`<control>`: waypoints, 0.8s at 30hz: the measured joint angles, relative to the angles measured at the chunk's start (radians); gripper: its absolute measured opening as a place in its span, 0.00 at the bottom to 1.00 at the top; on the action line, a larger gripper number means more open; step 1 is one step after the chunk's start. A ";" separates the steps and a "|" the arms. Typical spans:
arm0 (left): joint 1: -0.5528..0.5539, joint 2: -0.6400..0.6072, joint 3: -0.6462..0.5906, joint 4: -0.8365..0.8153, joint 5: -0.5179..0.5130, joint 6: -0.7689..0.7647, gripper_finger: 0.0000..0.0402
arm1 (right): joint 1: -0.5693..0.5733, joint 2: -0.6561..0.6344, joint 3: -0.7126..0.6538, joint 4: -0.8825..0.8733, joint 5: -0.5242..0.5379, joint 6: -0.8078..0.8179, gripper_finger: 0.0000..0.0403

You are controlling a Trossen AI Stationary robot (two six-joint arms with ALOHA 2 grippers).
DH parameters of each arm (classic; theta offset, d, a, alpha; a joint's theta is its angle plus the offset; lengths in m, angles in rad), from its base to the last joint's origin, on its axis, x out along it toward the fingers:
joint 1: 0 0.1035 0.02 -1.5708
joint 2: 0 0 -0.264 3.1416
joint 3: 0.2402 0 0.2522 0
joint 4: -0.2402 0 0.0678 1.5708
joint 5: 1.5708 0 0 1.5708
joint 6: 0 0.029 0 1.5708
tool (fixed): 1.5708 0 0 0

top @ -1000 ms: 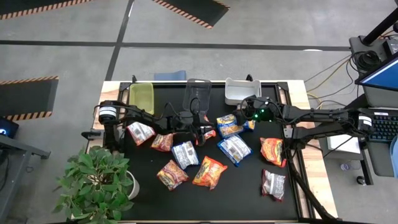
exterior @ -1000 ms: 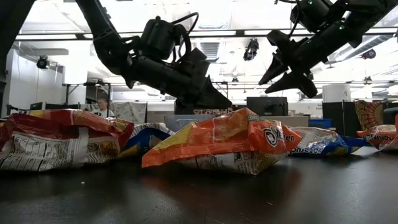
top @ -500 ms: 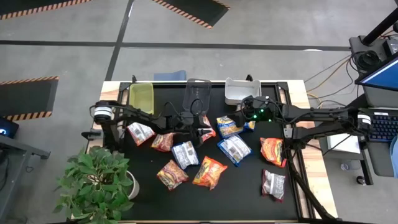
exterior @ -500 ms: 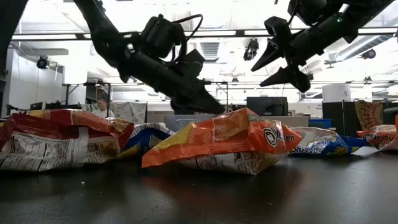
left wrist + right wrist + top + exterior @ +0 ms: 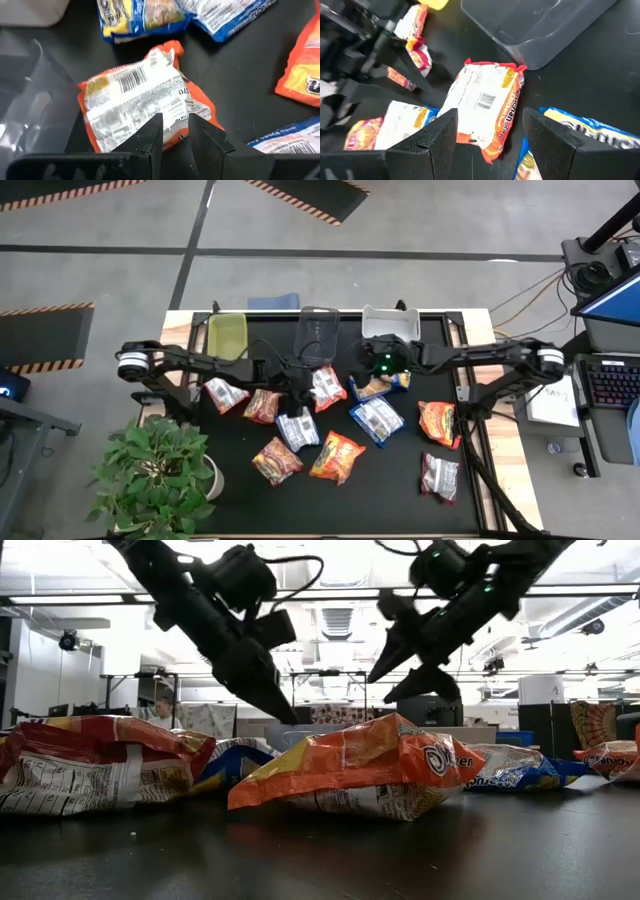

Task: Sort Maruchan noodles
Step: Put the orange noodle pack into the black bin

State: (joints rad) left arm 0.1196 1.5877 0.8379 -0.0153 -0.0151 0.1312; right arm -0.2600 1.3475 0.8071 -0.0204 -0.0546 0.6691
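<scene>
Several Maruchan packets lie flat on the black table. One orange-red packet (image 5: 326, 387) (image 5: 140, 100) lies barcode side up in front of the dark see-through plastic bin. My left gripper (image 5: 305, 387) (image 5: 176, 122) slants down at that packet's left edge, its fingers a narrow gap apart, with the packet's print showing through the gap. In the low view its tip (image 5: 290, 718) hangs above the packets. My right gripper (image 5: 375, 372) (image 5: 397, 680) (image 5: 490, 135) hovers open just right of that packet, above a blue-and-yellow packet (image 5: 372, 386). My left gripper has its fingertips (image 5: 152, 132) over the orange-red packet's edge (image 5: 172, 142) nearest the arm. I cannot tell whether they touch it. The packet lies on the table.
Along the far edge stand a green bin (image 5: 228, 335), a dark see-through plastic bin (image 5: 318, 330) and a white bin (image 5: 388, 325). Other packets lie at the left (image 5: 225, 393), the middle (image 5: 297, 427), the near side (image 5: 337, 457) and the right (image 5: 438, 423). A potted plant (image 5: 160, 470) stands at the near-left corner.
My left gripper has drawn back toward the table's left. The orange-red packet, seen before as a small orange bit at its tip, now lies spread with its white barcode side up. My right gripper has moved toward the table's left, nearer that packet, staying open.
</scene>
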 joint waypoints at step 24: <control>0.000 0.149 -0.159 0.411 0.028 -0.098 0.09 | -0.012 0.331 0.296 -0.218 -0.035 -0.155 0.53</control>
State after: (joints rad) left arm 0.1198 1.7363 0.6786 0.3955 0.0132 0.0329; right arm -0.2716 1.6783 1.1032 -0.2381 -0.0891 0.5143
